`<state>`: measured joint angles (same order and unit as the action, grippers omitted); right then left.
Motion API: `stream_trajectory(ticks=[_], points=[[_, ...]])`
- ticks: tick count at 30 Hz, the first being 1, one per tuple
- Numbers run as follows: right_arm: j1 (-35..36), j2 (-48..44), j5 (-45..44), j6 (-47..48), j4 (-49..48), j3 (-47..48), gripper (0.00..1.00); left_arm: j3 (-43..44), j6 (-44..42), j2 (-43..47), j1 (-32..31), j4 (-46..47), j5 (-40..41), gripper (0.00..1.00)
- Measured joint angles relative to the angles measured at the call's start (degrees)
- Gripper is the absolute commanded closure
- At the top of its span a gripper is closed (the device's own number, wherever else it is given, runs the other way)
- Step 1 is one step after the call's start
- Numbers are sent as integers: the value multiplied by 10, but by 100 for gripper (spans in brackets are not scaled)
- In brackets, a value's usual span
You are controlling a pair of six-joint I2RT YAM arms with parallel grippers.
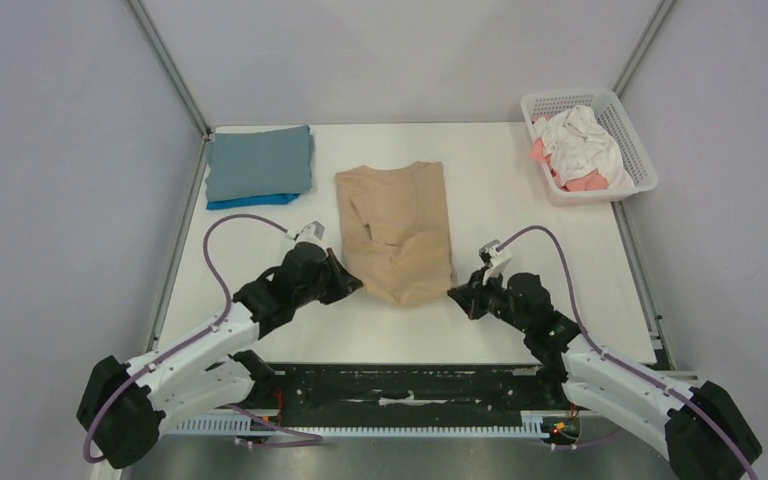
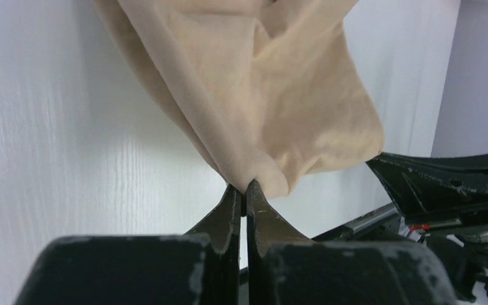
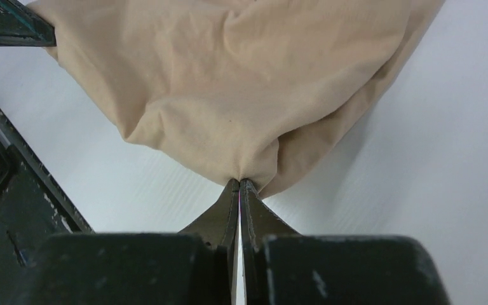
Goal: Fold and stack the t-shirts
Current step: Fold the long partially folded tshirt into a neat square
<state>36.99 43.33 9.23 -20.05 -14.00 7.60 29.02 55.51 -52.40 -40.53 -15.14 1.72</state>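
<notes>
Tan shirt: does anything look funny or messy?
Yes. The tan shirt is bunched and wrinkly at its near hem, because both arms' jaws are shut on its corners. Nothing looks torn or spilled.

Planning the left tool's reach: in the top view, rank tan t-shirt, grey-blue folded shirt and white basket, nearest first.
1. Tan t-shirt, held in the left tool, centre.
2. Grey-blue folded shirt, far left corner.
3. White basket, far right corner.
</notes>
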Motion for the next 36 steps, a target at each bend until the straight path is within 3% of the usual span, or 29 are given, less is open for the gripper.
stream_trajectory(ticks=[8,15,25,36], points=[[0,123,-91,41,-90,110,100,141,-23,-108,76,0,25,98],[-10,282,-167,99,-137,290,100,297,-51,-268,182,18,-16,98],[-106,519,-133,97,-202,495,100,568,-72,-544,273,34,-97,98],[-151,736,-108,71,-212,652,100,791,-75,-811,303,2,-162,98]])
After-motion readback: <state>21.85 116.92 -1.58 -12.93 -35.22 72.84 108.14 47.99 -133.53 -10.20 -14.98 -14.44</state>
